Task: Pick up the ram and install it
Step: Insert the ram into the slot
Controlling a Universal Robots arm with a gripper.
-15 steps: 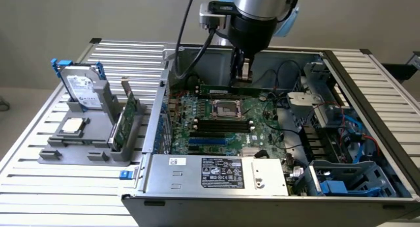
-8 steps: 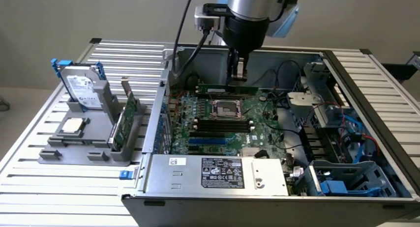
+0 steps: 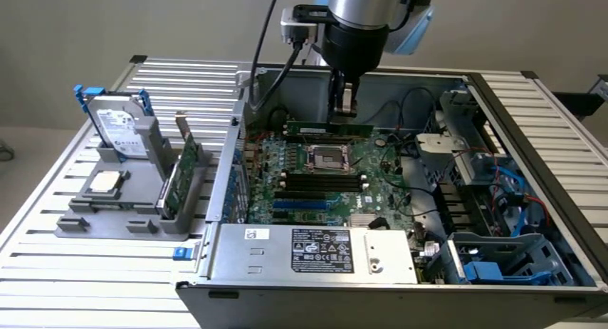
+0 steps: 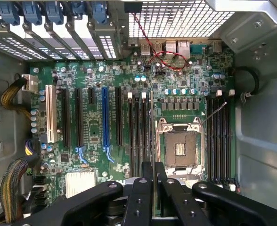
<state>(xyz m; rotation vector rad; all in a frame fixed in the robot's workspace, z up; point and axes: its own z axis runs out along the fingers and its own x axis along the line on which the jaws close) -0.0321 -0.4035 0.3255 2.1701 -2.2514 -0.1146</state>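
The ram (image 3: 328, 128) is a long thin green stick with dark chips. It is held level and on edge inside the open computer case (image 3: 532, 129), low over the motherboard (image 3: 385, 190), just behind the CPU socket (image 3: 328, 157). My gripper (image 3: 344, 112) reaches straight down from above and is shut on the stick. In the wrist view the black fingers (image 4: 141, 197) press close together on the ram (image 4: 152, 132), seen edge-on as a thin line over the black memory slots (image 4: 138, 136) beside the CPU socket (image 4: 178, 147). Whether it touches a slot I cannot tell.
On the exterior view's left, a grey holder (image 3: 105, 226) carries a hard drive (image 3: 119, 129), a green expansion card (image 3: 181, 176) and a processor (image 3: 107, 181). The power supply (image 3: 314, 249) fills the case's front. Cables and blue drive bays (image 3: 503, 258) crowd the exterior view's right.
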